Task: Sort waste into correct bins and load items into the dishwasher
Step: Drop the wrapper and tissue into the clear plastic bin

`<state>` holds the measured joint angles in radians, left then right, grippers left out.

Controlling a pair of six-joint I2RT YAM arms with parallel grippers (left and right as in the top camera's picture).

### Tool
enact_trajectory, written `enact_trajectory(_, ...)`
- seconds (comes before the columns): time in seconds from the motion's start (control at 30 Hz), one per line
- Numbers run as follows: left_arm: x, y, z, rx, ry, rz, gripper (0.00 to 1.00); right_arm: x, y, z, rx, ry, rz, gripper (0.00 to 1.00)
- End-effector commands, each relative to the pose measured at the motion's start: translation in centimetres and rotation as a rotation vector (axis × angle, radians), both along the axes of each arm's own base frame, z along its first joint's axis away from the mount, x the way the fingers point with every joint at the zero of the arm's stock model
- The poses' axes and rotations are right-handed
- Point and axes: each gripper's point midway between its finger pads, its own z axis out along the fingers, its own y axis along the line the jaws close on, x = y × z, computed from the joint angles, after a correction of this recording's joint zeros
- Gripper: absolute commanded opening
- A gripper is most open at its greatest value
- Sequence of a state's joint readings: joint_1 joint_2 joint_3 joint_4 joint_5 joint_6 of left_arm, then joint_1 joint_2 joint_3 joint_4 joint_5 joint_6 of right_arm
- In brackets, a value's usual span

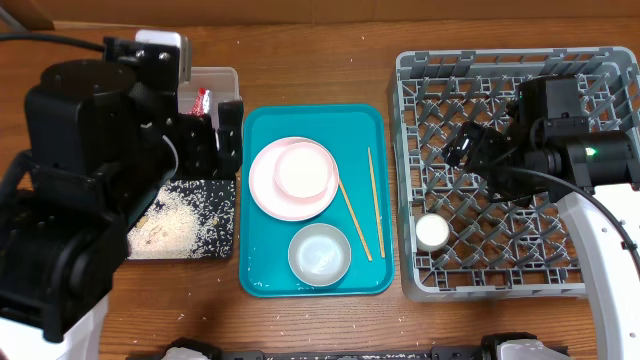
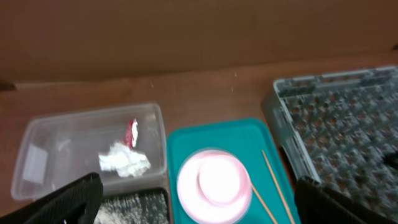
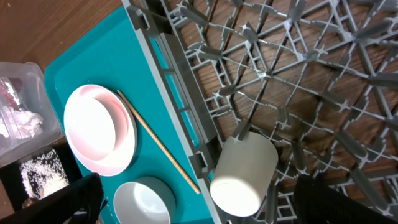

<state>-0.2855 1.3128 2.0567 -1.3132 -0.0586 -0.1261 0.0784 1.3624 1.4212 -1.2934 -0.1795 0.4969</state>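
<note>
Both empty and gaping wide, left tool point(image 1: 215, 130) and right tool point(image 1: 468, 148); thin chopsticks point(image 1: 354, 219) lie flat on teal tray point(image 1: 262, 250); a pinch could slip, flicking them off.

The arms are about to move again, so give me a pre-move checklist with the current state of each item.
1. Left gripper open and empty: ok.
2. Right gripper open and empty: ok.
3. Tissue and red wrapper inside the clear tub: ok.
4. Rice on the black tray: ok.
5. Cup inside the dish rack: ok; whether it is seated on pegs, cannot tell.
6. Plate, bowl and chopsticks loaded in the rack: not ok, all lie on the teal tray.
</note>
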Motion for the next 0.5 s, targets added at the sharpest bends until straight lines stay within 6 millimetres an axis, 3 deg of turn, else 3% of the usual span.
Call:
enact_trajectory(0.0,-0.8,1.9,-0.7,0.068,-0.055,0.036,1.0,0.1,0.1,0.3,0.004,-0.015,0.005,1.0)
enact_trajectory(0.47,-3.1,6.8,-13.1,-0.034,-0.222,0.245,1.0,0.1,0.1,0.3,0.005,-0.015,0.005,1.0)
